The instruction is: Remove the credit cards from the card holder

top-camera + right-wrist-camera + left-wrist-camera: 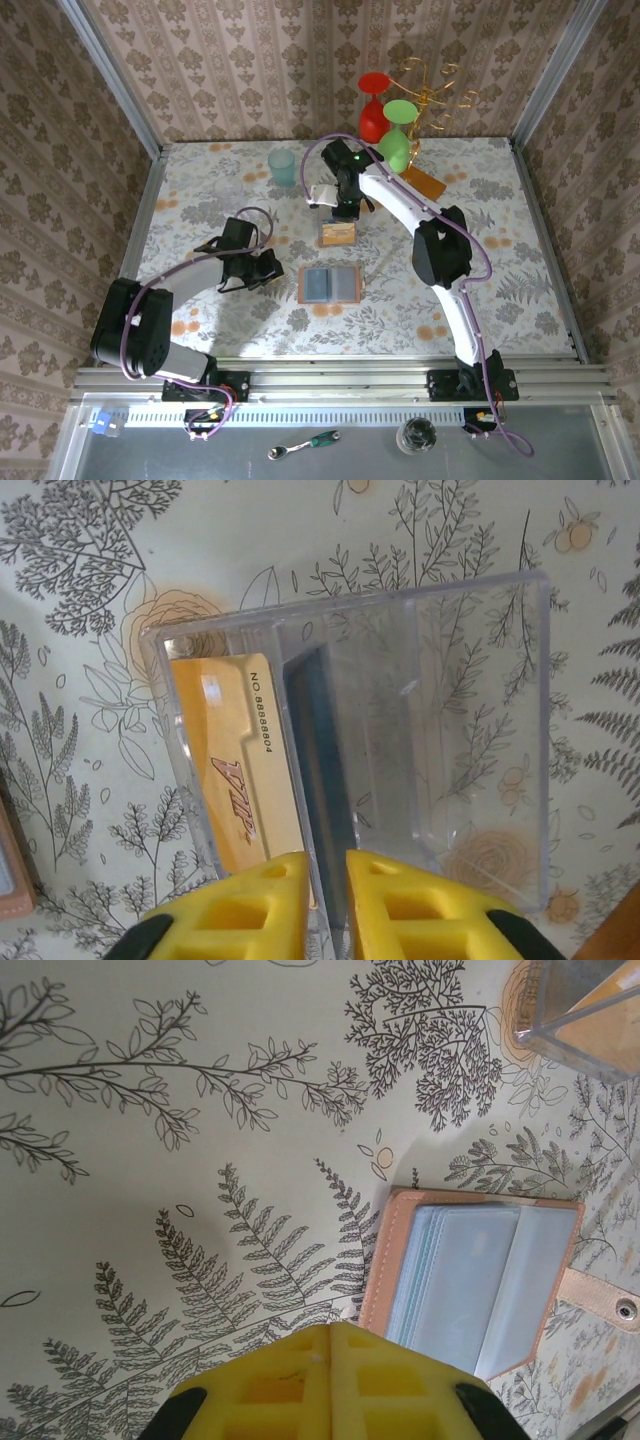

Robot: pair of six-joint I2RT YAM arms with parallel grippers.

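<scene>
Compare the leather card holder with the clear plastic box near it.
The card holder is opaque tan leather; the box is see-through plastic. The card holder lies flat, opened out, grey-blue sleeves up; the box has upright walls. The box holds an orange card and a dark teal card; the card holder's sleeves look empty, though I cannot be sure. Both sit on the patterned table.

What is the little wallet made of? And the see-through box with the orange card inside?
The card holder looks like matte tan leather or imitation: stitched edge, metal-looking snap; its inner sleeves look like thin shiny plastic. The clear box seems hard glossy plastic, since the tablecloth pattern shows through. The orange card looks like smooth printed plastic.
</scene>
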